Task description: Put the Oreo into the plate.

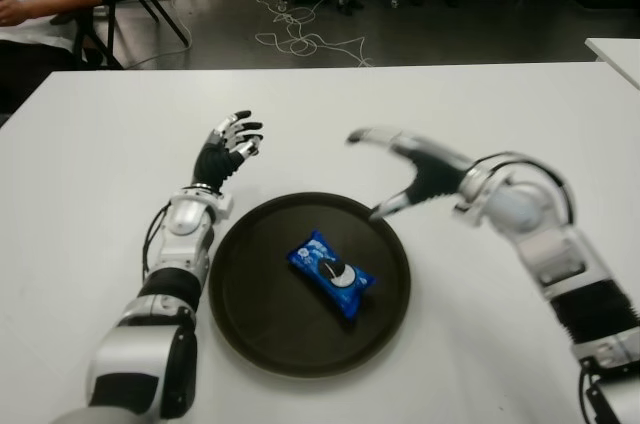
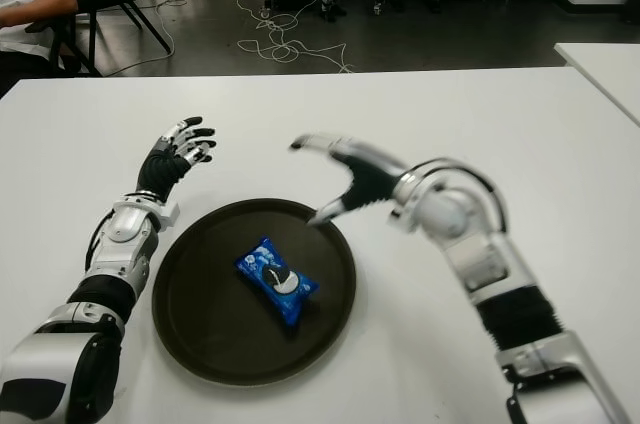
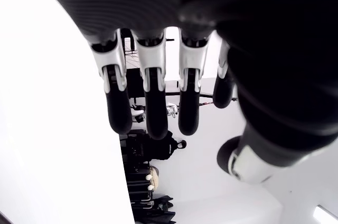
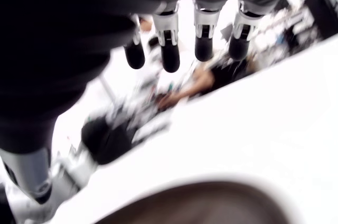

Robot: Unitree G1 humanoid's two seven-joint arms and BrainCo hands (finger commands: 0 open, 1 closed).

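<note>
Right hand (image 1: 400, 169) hovers over the far right rim of the plate (image 1: 250, 324), fingers spread wide and holding nothing, its thumb tip just above the rim. Clear of it, the Oreo (image 1: 331, 273) packet, blue with a cookie printed on it, lies flat near the middle of the dark round plate, well apart from the fingertips. On the other side of the plate, just beyond its far left edge, the left hand (image 1: 230, 149) shows with fingers loosely extended and empty. Around the plate spreads the white table (image 1: 480, 364). Past the table's far left corner sits a person (image 1: 30, 4) on a chair.
</note>
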